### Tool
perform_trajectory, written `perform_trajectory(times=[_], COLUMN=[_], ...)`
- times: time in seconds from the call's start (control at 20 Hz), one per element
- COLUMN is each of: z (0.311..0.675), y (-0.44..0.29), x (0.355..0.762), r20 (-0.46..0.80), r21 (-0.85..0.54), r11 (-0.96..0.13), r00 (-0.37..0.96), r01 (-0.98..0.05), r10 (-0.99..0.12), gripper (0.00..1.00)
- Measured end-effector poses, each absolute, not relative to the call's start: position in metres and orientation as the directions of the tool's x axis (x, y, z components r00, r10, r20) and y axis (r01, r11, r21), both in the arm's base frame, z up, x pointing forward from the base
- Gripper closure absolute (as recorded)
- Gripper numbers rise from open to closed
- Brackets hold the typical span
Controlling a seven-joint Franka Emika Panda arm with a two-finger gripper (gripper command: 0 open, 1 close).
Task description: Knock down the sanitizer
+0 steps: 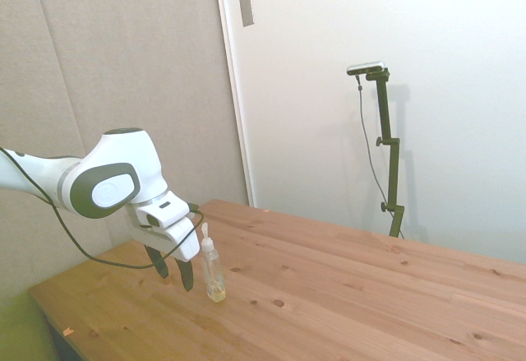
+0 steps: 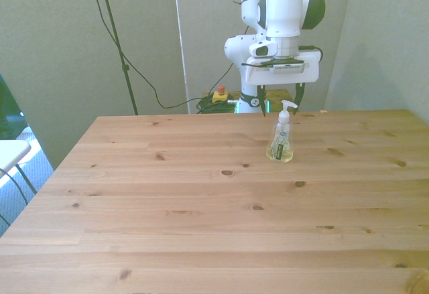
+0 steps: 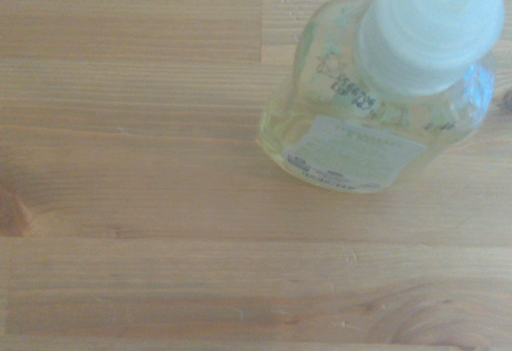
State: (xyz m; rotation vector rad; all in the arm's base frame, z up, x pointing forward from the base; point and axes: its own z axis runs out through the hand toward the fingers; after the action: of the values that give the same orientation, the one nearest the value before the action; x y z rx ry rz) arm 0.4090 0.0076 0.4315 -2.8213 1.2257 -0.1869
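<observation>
The sanitizer (image 1: 213, 272) stands upright on the wooden table (image 1: 345, 295), a slim clear bottle with a white pump and pale yellow liquid. In the front view the sanitizer (image 2: 281, 140) is near the far edge of the table (image 2: 201, 207), toward the front view's right. My gripper (image 1: 173, 269) hangs just beside it on the robot's side, fingers pointing down and open, holding nothing. From the front, the gripper (image 2: 279, 100) sits right behind the bottle, its fingers spread wider than the bottle. The wrist view shows the sanitizer (image 3: 376, 119) from above, close by, with its label visible.
Bare wood stretches from the bottle toward the near edge of the table. A red button (image 2: 219, 93) and cables lie on a raised stand behind the table. A white object (image 2: 10, 153) sits off the table at the front view's left.
</observation>
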Motion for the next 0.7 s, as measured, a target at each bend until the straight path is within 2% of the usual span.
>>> perform_trajectory(times=[0.1,0.15,0.7], z=[0.430,0.430,0.422], y=[0.008,0.009,0.036], x=[0.409,0.410,0.436], r20=[0.086,0.086,0.111], r21=[-0.101,-0.097,-0.078], r11=[-0.683,-0.685,-0.676], r00=[0.677,0.679,0.667], r01=[-0.724,-0.722,-0.733], r10=[-0.731,-0.729,-0.737], gripper=[0.00,1.00,1.00])
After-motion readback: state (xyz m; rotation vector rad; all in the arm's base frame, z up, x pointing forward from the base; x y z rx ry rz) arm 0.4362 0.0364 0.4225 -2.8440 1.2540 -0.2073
